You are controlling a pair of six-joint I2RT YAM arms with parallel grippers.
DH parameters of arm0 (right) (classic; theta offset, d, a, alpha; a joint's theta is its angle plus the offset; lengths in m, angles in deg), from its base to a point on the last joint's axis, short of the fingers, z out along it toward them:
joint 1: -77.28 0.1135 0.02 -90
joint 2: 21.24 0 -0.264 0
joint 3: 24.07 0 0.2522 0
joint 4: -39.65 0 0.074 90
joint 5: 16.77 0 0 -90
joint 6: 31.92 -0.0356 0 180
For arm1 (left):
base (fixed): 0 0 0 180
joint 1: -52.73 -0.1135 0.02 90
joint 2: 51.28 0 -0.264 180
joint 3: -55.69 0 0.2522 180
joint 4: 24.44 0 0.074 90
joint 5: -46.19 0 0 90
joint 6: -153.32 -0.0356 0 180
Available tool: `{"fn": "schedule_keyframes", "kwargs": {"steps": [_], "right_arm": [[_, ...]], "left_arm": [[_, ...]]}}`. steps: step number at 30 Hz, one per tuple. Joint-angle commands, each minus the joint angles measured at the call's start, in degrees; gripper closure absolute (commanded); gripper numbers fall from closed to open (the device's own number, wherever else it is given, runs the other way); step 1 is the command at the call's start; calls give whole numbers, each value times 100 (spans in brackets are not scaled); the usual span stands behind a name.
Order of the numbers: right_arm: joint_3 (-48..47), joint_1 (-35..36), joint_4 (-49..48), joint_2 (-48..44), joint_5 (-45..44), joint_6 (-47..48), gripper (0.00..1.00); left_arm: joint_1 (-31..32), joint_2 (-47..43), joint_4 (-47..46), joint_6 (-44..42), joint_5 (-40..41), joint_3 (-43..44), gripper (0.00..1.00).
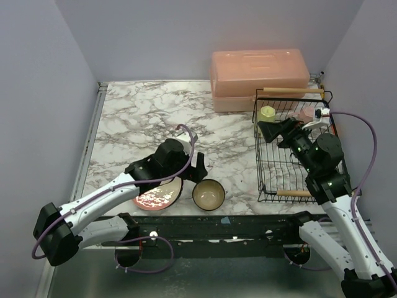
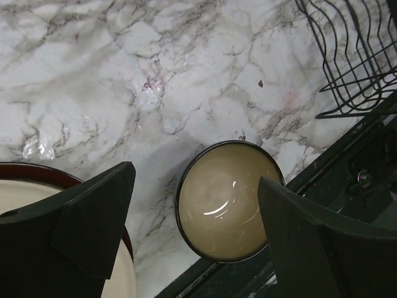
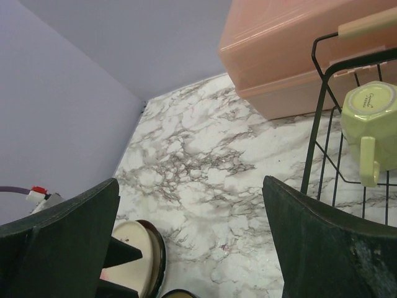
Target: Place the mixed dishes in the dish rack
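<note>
The dark bowl (image 1: 208,194) with a cream inside stands upright near the table's front edge. It shows between my left fingers in the left wrist view (image 2: 229,198). My left gripper (image 1: 203,168) (image 2: 197,230) is open and empty just above it. The floral plate (image 1: 156,197) lies on the maroon-rimmed plate (image 2: 37,171) to the bowl's left. The yellow-green mug (image 1: 267,113) (image 3: 371,115) sits upside down in the black wire dish rack (image 1: 291,186). A pinkish thing (image 1: 307,113) shows in the rack's far right. My right gripper (image 1: 265,129) (image 3: 192,248) is open and empty over the rack's left edge.
A salmon-pink lidded box (image 1: 259,77) (image 3: 291,49) stands behind the rack against the back wall. The rack's corner (image 2: 360,56) is to the right of the bowl. A black rail (image 1: 217,220) runs along the table's front edge.
</note>
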State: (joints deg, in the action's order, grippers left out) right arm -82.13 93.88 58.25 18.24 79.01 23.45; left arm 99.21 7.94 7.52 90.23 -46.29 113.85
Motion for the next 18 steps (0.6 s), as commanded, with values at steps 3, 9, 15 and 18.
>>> {"fn": "schedule_keyframes", "kwargs": {"steps": [3, 9, 15, 18], "right_arm": [[156, 20, 197, 43, -182, 153, 0], [282, 27, 51, 141, 160, 132, 0], [458, 30, -580, 275, 1480, -71, 0], [524, 28, -766, 357, 1771, -387, 0]], "left_arm": [[424, 788, 799, 501, 376, 219, 16], [787, 1399, 1001, 270, 844, 313, 29], [1214, 1967, 997, 238, 1161, 442, 34], [1340, 2100, 911, 283, 1220, 448, 38]]}}
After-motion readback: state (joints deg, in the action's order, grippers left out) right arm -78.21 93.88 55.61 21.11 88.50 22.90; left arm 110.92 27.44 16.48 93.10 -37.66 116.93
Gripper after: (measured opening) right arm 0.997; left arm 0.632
